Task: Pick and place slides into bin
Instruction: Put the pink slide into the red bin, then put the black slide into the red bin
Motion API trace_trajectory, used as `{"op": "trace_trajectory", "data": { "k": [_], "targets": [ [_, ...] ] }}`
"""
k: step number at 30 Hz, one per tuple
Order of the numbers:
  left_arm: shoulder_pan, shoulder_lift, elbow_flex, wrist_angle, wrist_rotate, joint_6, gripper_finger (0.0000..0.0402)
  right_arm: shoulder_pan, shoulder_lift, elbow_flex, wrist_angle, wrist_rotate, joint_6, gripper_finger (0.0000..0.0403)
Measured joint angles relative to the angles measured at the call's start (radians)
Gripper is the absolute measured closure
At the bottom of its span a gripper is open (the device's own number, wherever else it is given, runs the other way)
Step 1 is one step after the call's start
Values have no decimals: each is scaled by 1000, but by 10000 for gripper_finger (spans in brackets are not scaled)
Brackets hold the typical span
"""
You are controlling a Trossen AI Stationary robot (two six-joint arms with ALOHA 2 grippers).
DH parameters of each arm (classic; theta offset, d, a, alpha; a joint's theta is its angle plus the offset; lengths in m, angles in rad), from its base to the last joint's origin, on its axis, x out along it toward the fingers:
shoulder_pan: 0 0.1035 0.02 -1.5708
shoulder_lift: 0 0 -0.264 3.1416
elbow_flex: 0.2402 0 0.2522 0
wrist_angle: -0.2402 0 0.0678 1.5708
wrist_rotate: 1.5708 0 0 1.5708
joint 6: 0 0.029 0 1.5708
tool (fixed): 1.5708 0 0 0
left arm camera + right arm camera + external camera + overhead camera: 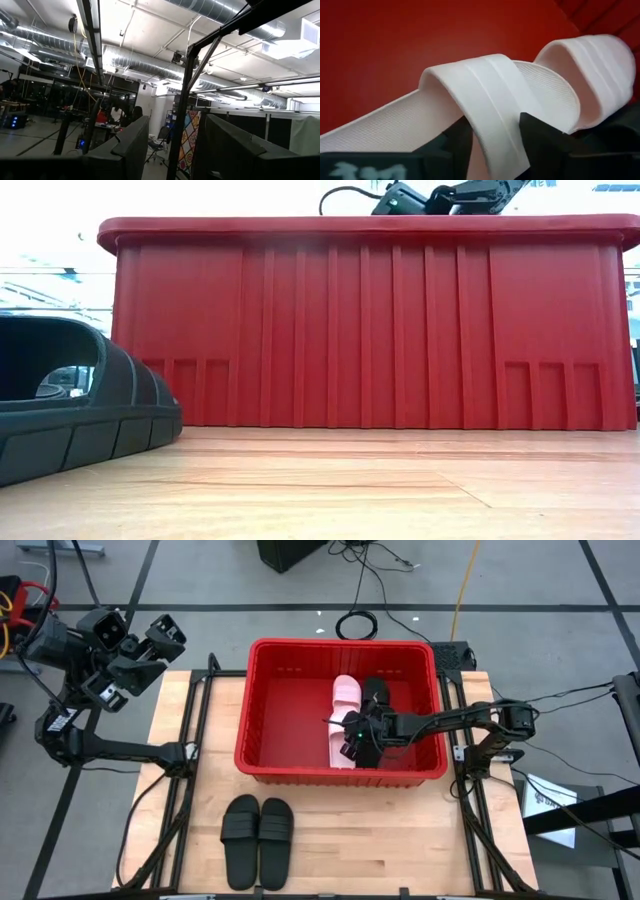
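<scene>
You're in an industrial lab or workshop: bare silver ducts (150, 60) run under an open ceiling high above the left fingers, cables (400, 570) trail over a grey taped floor (200, 580), and the wooden table (400, 830) sits in a metal frame.

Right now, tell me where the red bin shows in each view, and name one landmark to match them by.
High view: the red bin sits at the centre of the table, with pink slides inside.
Low view: its ribbed outer wall fills the background.
Left wrist view: not in it; it shows the room's ceiling and ducts.
Right wrist view: its red inside lies behind the pink slides.
Shared landmark: the right end effector at the pink slides.
</scene>
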Motion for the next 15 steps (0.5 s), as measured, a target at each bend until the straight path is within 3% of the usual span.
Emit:
{"op": "trace_trajectory", "data": {
  "k": [7,15],
  "targets": [
    [0,0,0,0,26,-4,199,0,-54,-1,-11,-50,1,201],
    [0,0,0,-1,43,-3,199,0,-133,0,-14,-50,1,179]
  ]
}}
